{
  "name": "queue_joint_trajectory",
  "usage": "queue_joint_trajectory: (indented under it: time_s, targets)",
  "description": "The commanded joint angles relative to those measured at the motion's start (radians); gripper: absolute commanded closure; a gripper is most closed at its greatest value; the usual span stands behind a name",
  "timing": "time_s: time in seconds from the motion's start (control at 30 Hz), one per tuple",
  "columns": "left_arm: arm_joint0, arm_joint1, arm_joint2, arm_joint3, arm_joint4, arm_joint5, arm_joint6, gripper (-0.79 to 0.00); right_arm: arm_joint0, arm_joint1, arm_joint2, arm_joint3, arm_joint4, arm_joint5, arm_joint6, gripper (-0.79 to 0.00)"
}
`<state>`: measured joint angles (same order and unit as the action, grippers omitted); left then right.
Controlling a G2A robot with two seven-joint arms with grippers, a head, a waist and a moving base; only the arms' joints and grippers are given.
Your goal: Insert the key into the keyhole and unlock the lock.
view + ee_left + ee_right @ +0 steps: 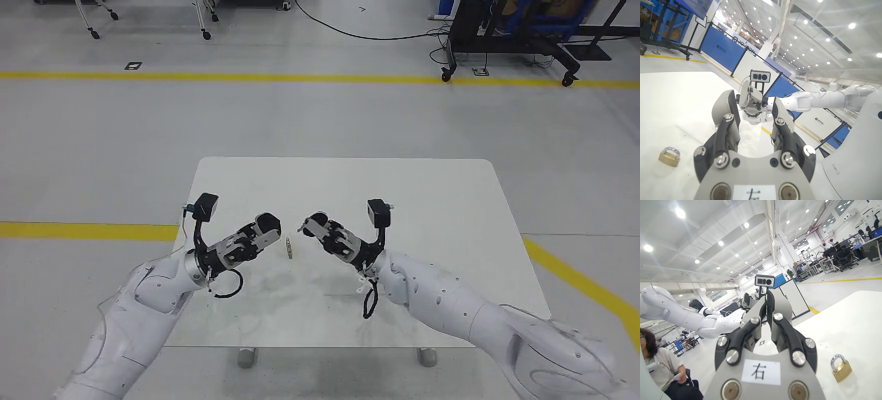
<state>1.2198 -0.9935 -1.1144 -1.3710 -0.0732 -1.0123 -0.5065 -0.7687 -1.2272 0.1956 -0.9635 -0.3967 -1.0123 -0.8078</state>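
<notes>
A small brass padlock [289, 247] with a silver shackle lies on the white table [430, 200], between the two grippers. My left gripper [268, 228] hovers just left of it, open with nothing between its fingers [732, 106]. The padlock [669, 156] rests on the table below and to the side of that gripper. My right gripper [315, 222] faces the left one from the other side, its fingers [770, 302] pressed shut. I cannot make out a key between them. The padlock [841, 368] lies beside and below it. Both grippers are held above the tabletop, tips a short gap apart.
The table's near edge [330, 346] runs just below the arms. A yellow line [80, 230] crosses the floor on both sides of the table. A wheeled dark frame [510, 40] stands far behind.
</notes>
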Motion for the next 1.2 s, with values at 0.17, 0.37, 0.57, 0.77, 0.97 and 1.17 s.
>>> queue_joint_trajectory:
  time_s: [0.17,0.37,0.57,0.77,0.97,1.17]
  targets:
    - [-0.010,-0.007,0.020,0.001,-0.009,0.000,-0.050,-0.366,0.012,-0.005,-0.026,-0.005,0.018,0.000,0.000,0.000]
    - [-0.021,-0.011,0.030,0.010,-0.030,0.000,-0.085,-0.277,0.009,-0.020,-0.026,-0.003,0.008,0.000,0.003,0.000]
    - [-0.021,-0.011,0.030,0.010,-0.030,0.000,-0.085,-0.292,0.009,-0.020,-0.026,-0.003,0.008,0.000,0.003,0.000]
    - [-0.022,-0.012,0.037,0.017,-0.023,0.000,-0.103,-0.268,0.004,-0.027,-0.026,0.011,-0.007,0.000,0.045,0.000]
    - [-0.034,-0.017,0.038,0.030,-0.043,0.000,-0.127,-0.209,0.016,-0.058,-0.026,0.055,0.038,0.000,0.115,0.000]
    - [-0.032,-0.020,0.028,0.034,-0.055,0.000,-0.141,-0.142,0.018,-0.059,-0.026,0.055,0.037,0.000,0.117,0.000]
